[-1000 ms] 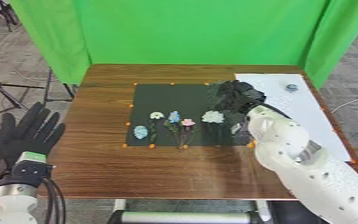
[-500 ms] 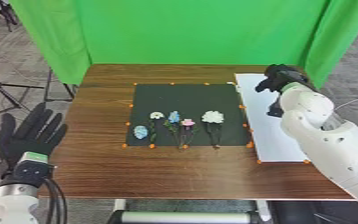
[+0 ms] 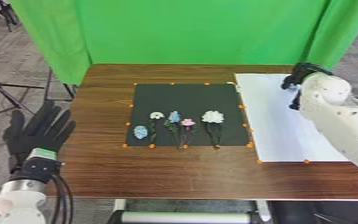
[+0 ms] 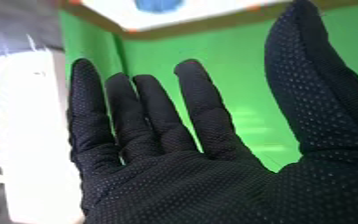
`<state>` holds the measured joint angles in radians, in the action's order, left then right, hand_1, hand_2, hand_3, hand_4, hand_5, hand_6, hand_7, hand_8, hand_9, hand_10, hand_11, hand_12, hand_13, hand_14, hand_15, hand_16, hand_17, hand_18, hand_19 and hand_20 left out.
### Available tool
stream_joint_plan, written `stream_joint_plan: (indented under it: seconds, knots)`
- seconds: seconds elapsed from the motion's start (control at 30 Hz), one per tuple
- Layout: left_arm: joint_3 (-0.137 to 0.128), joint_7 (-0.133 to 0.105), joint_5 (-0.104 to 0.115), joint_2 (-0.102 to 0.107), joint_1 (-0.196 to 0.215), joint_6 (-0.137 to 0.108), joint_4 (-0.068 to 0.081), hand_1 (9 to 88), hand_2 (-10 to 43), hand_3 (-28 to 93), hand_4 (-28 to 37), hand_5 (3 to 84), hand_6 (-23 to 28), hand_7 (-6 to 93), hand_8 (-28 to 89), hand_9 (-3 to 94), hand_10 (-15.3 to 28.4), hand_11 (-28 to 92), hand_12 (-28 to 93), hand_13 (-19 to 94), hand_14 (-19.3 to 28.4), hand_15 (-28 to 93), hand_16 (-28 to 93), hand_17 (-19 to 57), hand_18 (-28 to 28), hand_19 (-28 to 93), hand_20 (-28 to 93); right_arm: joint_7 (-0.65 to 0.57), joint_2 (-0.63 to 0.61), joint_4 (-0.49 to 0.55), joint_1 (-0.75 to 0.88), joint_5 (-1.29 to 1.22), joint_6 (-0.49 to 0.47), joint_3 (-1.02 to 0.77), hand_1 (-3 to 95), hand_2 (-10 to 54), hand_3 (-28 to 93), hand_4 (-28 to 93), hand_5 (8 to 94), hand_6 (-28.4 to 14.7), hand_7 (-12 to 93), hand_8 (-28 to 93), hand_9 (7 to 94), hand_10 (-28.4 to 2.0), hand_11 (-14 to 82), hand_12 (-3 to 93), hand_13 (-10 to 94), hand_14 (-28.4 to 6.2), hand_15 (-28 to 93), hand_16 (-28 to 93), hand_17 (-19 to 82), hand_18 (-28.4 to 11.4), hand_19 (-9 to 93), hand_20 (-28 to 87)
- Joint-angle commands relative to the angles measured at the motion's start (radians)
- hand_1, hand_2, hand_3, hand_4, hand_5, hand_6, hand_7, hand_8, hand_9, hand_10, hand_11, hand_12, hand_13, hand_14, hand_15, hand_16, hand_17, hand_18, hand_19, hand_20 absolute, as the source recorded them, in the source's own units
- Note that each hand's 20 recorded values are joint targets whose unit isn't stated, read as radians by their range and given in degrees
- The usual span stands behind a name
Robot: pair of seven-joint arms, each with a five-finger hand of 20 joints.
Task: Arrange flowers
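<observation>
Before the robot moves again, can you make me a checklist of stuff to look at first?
1. Right hand free to grab: ok, its fingers are straight and hold nothing.
2. Blue thing on the black mat with the flowers: not ok, it lies on the white sheet.
3. Right hand lined up just right with the blue thing: cannot tell, it is close by, but the exact spot is unclear.
4. Big white flower and pink flower on the mat: ok.
5. Left hand out of the way: ok, it is off to the mat's left.
</observation>
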<state>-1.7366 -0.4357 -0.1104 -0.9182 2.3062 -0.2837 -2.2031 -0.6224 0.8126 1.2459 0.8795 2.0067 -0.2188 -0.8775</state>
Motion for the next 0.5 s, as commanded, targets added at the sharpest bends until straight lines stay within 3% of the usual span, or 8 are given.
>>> stream_joint_plan:
  seconds: [0.03, 0.1, 0.3, 0.5]
  knots:
    - [0.014, -0.007, -0.003, 0.011, -0.024, 0.017, 0.006, 26.3, 7.8, 70, -28.3, 37.9, 6.8, 14.0, -9, 28.3, 13.2, 22, 9, 18, 13.4, 34, -8, -5.6, 12.1, 27, 10, 0.028, -0.009, -0.054, -0.032, -0.034, -0.032, -0.004, 32.3, -9.5, 83, -27, 32.0, -6.8, 18, -12, 28.4, -17.2, 9.4, 10.2, 20, -15.0, 29, 0, 14, -19.8, 56, 19]
    - [0.019, -0.011, 0.001, 0.012, -0.028, 0.001, 0.004, 26.3, 7.8, 70, -28.3, 37.9, 6.8, 13.9, -9, 28.2, 13.2, 22, 9, 18, 13.4, 34, -8, -5.6, 12.1, 27, 10, 0.048, -0.007, -0.067, -0.032, -0.048, -0.036, -0.007, 32.5, -9.5, 84, -27, 31.0, -6.6, 18, -13, 27.2, -16.5, 9.7, 9.7, 20, -14.8, 29, 0, 14, -19.7, 56, 19]
    - [0.025, -0.015, 0.0, 0.016, -0.035, 0.013, 0.01, 26.4, 7.8, 70, -28.3, 37.5, 6.7, 13.9, -9, 26.7, 12.9, 21, 9, 18, 13.4, 34, -8, -5.6, 12.1, 27, 10, 0.123, 0.017, -0.138, -0.064, -0.085, -0.161, -0.007, 33.9, -8.5, 86, -26, 28.3, -7.8, 19, -13, 23.1, -14.4, 11.4, 7.8, 18, -13.3, 29, -1, 14, -18.3, 55, 19]
    - [0.03, 0.0, -0.008, 0.014, -0.042, 0.017, 0.012, 26.4, 7.8, 70, -28.3, 37.7, 6.8, 14.0, -9, 27.1, 12.9, 22, 9, 18, 13.4, 34, -8, -5.6, 12.1, 27, 10, 0.127, 0.003, -0.119, -0.024, -0.062, -0.123, -0.009, 36.1, -5.3, 88, -26, 28.4, -8.2, 20, -13, 23.9, -13.6, 14.2, 6.1, 20, -12.3, 32, -1, 14, -18.1, 56, 20]
